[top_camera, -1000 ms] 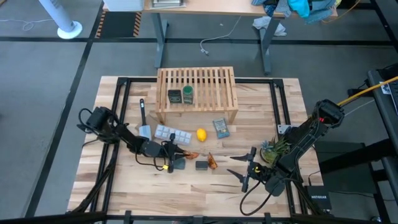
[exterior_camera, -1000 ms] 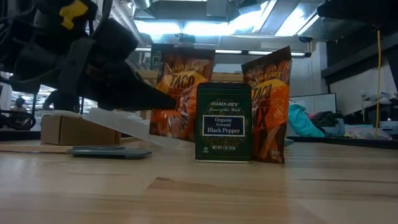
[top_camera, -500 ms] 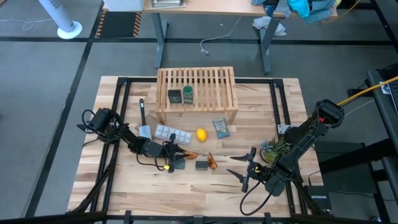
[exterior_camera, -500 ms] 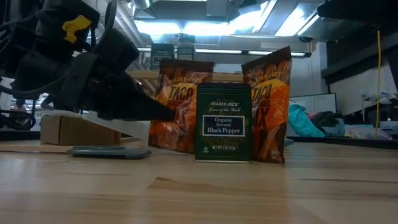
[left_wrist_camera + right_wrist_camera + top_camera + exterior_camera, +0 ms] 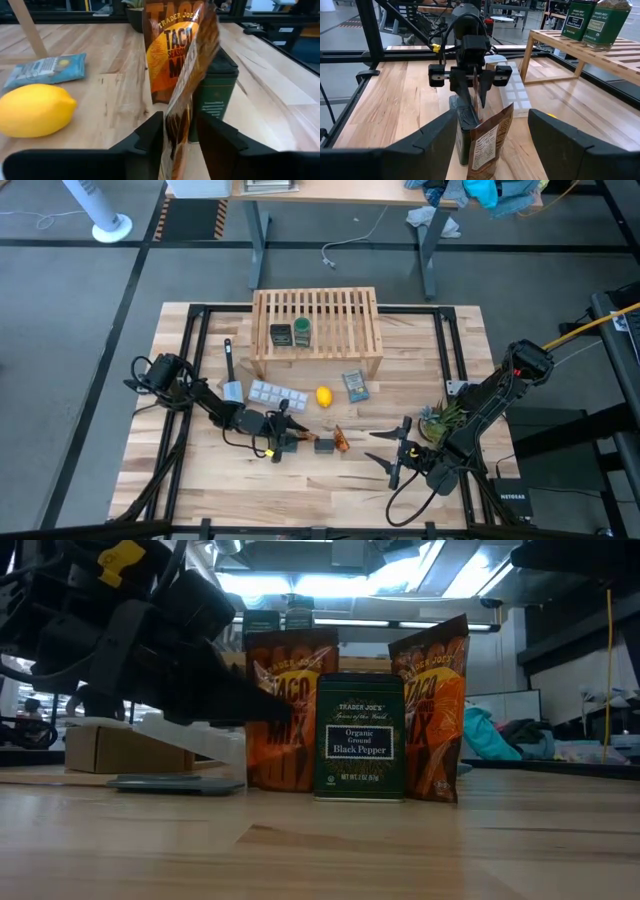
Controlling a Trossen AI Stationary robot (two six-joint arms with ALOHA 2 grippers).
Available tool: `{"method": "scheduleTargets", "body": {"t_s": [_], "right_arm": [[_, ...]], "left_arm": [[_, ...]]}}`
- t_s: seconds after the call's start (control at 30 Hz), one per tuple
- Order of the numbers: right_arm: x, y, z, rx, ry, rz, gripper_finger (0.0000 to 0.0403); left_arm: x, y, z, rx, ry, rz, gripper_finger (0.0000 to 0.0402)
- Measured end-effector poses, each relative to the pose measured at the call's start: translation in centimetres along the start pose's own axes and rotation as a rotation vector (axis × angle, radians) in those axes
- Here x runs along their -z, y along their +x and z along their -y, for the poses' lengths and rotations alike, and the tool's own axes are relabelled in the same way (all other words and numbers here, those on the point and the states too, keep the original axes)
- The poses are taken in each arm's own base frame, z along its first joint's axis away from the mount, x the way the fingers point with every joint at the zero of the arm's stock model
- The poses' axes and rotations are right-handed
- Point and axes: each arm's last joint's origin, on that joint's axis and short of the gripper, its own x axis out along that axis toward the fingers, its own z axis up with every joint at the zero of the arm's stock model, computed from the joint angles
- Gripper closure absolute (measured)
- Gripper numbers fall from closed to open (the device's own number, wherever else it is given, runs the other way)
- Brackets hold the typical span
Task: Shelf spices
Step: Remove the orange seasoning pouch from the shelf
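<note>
high view: left gripper (image 5: 296, 439) sits low at the near-centre of the table, opening around a taco packet (image 5: 300, 438). Pepper tin (image 5: 324, 445) just right of it, second taco packet (image 5: 342, 440) right of that. Shelf (image 5: 317, 322) at the far middle already carries a dark box (image 5: 281, 335) and a green-lid jar (image 5: 302, 331). Right gripper (image 5: 394, 452) waits near-right, fingers spread wide, holding nothing. Lemon (image 5: 323, 396), blue-grey packet (image 5: 354, 386) and white tray (image 5: 277, 394) lie between the shelf and the spices.
low view: packet (image 5: 288, 705) being let go stands upright left of the pepper tin (image 5: 359, 737); other packet (image 5: 434, 705) behind the tin on the right. Left arm's dark fingers reach in from the left onto the left packet's edge.
left wrist view: both fingers (image 5: 150, 135) opening around the packet's (image 5: 187, 87) thin side edge, jaws slightly apart; tin (image 5: 214, 92) touching or just beside it, cannot tell which. Lemon (image 5: 35, 110) off to one side.
right wrist view: own fingers wide apart, empty; left gripper (image 5: 474, 80) seen head-on releasing the packet beside the tin (image 5: 465, 137).
step advice: likely finish opening first, then back away, leaving the packet standing beside the tin.
</note>
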Motion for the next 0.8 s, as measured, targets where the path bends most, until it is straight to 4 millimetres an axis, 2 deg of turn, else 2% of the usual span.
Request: {"method": "scheduleTargets", "body": {"t_s": [0.3,0.43,0.8], "right_arm": [[0.0,0.0,0.0,0.0,0.0,0.0,0.0152],[0.0,0.0,0.0,0.0,0.0,0.0,0.0152],[0.0,0.0,-0.1,-0.023,0.023,-0.01,0.0152]], "left_arm": [[-0.2,0.2,-0.6,-0.04,0.032,0.0,0.0251],[-0.4,0.2,-0.9,-0.049,0.039,0.004,0.025],[-2.7,-0.6,-0.4,-0.03,0.055,0.086,0.0251]]}}
